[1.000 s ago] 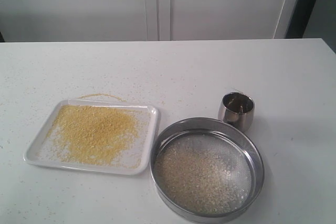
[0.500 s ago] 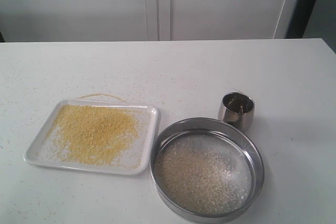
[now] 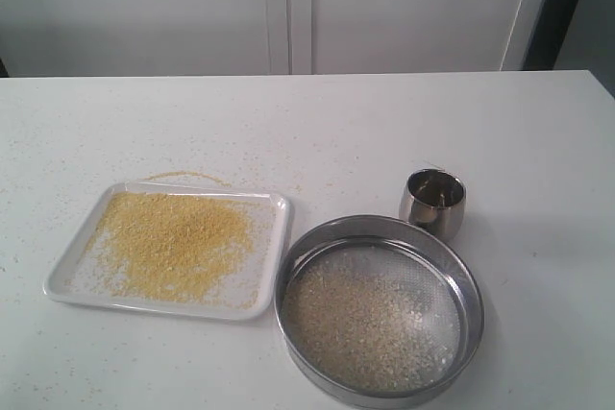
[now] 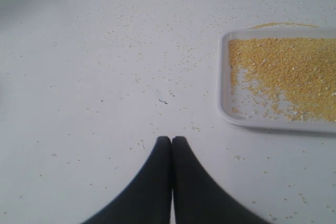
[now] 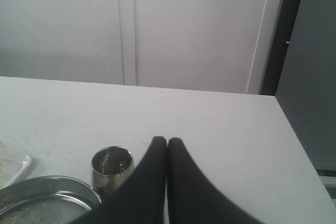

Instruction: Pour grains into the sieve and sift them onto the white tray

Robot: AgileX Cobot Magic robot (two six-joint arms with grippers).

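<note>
Steel cup (image 5: 112,170) sits just beside the right jaws, sieve (image 5: 63,182) beyond; stray grains (image 4: 283,24) speckle the worktop (image 4: 79,103) ahead of the left jaws. Both pairs are pressed together, empty.

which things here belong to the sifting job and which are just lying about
Job:
- sieve, holding pale grains
- white tray, holding yellow grains

Lying about:
- steel cup beside the sieve, seemingly empty
- stray grains scattered on the table
</note>
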